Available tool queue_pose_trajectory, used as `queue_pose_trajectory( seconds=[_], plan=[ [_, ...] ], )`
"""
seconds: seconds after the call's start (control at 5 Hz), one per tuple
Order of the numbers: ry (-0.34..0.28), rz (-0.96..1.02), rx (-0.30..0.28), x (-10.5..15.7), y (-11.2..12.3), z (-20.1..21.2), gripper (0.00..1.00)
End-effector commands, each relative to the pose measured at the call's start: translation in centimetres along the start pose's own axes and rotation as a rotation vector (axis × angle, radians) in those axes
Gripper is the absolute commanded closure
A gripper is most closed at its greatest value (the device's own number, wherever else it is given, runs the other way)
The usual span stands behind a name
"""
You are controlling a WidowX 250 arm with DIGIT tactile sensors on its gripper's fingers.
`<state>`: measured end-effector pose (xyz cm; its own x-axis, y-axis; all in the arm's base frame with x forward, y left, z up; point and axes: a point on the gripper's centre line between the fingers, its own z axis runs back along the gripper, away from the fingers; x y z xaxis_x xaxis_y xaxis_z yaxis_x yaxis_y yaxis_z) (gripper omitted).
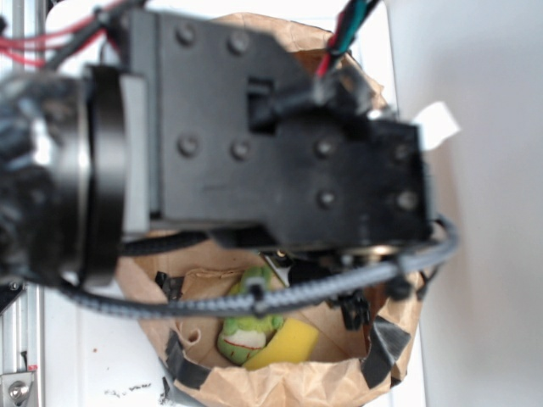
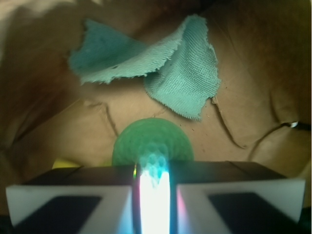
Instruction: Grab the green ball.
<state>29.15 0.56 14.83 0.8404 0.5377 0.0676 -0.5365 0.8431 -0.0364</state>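
In the wrist view the green ball (image 2: 152, 141), mint-green and dimpled, lies on brown paper just beyond my gripper (image 2: 152, 170). Its lower part is covered by the two dark finger blocks. The jaws stand close together, leaving only a narrow, brightly lit slit much narrower than the ball, so the ball is not between them. Part of its dimpled surface shows through that slit. In the exterior view the arm's black body fills the frame and hides the ball. Only dark gripper parts (image 1: 355, 307) poke out beneath it.
A frayed teal cloth (image 2: 161, 61) lies crumpled beyond the ball. A yellow-green plush creature (image 1: 249, 326) and a yellow block (image 1: 290, 343) sit at the near side of the crumpled brown paper container (image 1: 280, 386), whose walls rise all round.
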Motion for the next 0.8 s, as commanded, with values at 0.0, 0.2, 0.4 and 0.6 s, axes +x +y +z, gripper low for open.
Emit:
queue_pose_trajectory(
  seconds=[0.0,0.2,0.4,0.6],
  plan=[
    [-0.008,-0.277,0.048,1.0,2.2,6.2,1.0],
    [0.043,-0.336,0.07,1.3,3.0,7.5,1.0],
    [0.045,-0.35,0.068,1.3,3.8,8.2,1.0],
    [-0.045,-0.368,0.039,0.8,4.8,8.9,1.0]
  ],
)
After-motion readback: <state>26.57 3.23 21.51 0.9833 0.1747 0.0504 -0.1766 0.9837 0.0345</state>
